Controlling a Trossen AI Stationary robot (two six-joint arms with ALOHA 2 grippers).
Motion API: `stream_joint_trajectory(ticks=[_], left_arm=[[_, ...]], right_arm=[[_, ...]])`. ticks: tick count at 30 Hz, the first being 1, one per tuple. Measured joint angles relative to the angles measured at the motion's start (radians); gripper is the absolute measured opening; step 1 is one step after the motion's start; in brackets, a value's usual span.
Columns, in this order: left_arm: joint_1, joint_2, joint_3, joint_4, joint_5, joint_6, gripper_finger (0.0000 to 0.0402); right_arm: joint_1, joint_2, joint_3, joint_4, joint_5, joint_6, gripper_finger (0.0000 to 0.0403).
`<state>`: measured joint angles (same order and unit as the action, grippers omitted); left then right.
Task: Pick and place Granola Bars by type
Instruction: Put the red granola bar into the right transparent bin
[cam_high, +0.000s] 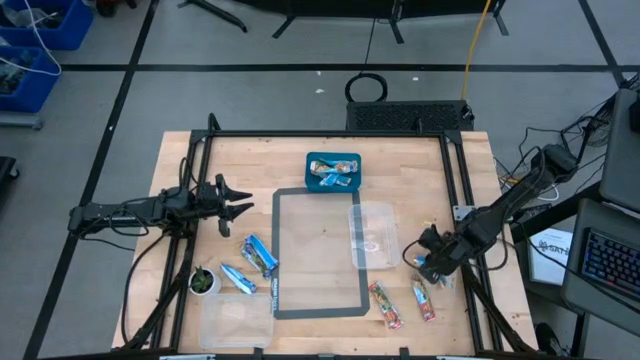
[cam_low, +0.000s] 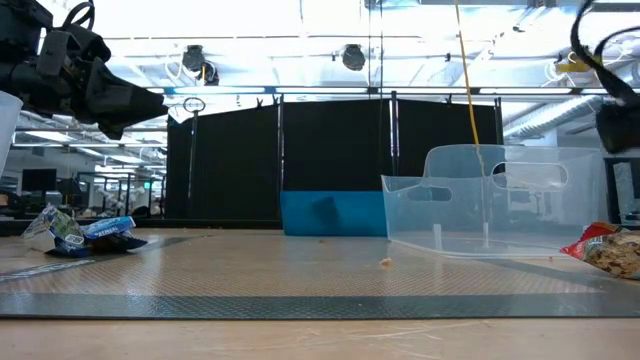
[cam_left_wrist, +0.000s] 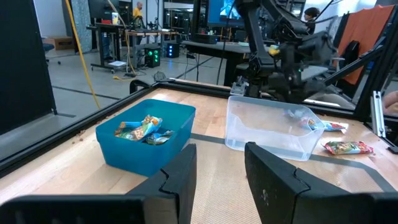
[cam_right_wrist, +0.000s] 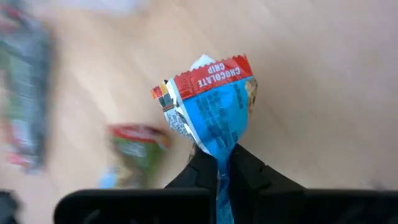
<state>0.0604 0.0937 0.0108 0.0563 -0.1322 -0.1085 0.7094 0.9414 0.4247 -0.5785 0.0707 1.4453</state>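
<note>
My right gripper is shut on a blue granola bar with a red end strip. It hovers over the table's right side, beside two red-wrapped bars. Two blue-wrapped bars lie flat on the table's left part. Several more bars fill the blue bin. A clear bin stands only partly on the grey-edged mat. My left gripper is open above the table's left side, its fingers pointing toward the bins. My right gripper pinches the blue bar by one end of its wrapper between the two fingers. The rest of the bar reaches out past the fingertips to its red-edged end. The bar is lifted clear of the wood.
A small green-topped pot and a clear flat lid sit at the table's near left corner. Black frame rails run along the table's sides. Bare wood lies between the clear bin and the right rail.
</note>
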Motion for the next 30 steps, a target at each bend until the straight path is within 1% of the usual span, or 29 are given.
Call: stream_joint_trajectory(ticks=[5,11,14,18,21,24,30], left_arm=[[0.0,0.0,0.0,0.0,0.0,0.0,0.0138],[0.0,0.0,0.0,0.0,0.0,0.0,0.0138],[0.0,0.0,0.0,0.0,0.0,0.0,0.0138],[0.0,0.0,0.0,0.0,0.0,0.0,0.0138],[0.0,0.0,0.0,0.0,0.0,0.0,0.0138],[0.0,0.0,0.0,0.0,0.0,0.0,0.0138],[0.0,0.0,0.0,0.0,0.0,0.0,0.0138]], right_arm=[[0.001,-0.128,0.003,0.018,0.11,-0.068,0.0005],[0.001,-0.272,0.004,0.087,0.222,-0.186,0.0004],[-0.002,-0.329,0.005,0.105,0.254,-0.237,0.0004],[-0.002,-0.379,0.005,0.145,0.33,-0.316,0.0004],[-0.002,-0.387,0.005,0.24,0.404,-0.437,0.0004],[-0.007,-0.378,0.005,0.368,0.471,-0.608,0.0004],[-0.058,-0.319,-0.013,0.642,0.532,-0.975,0.0004]])
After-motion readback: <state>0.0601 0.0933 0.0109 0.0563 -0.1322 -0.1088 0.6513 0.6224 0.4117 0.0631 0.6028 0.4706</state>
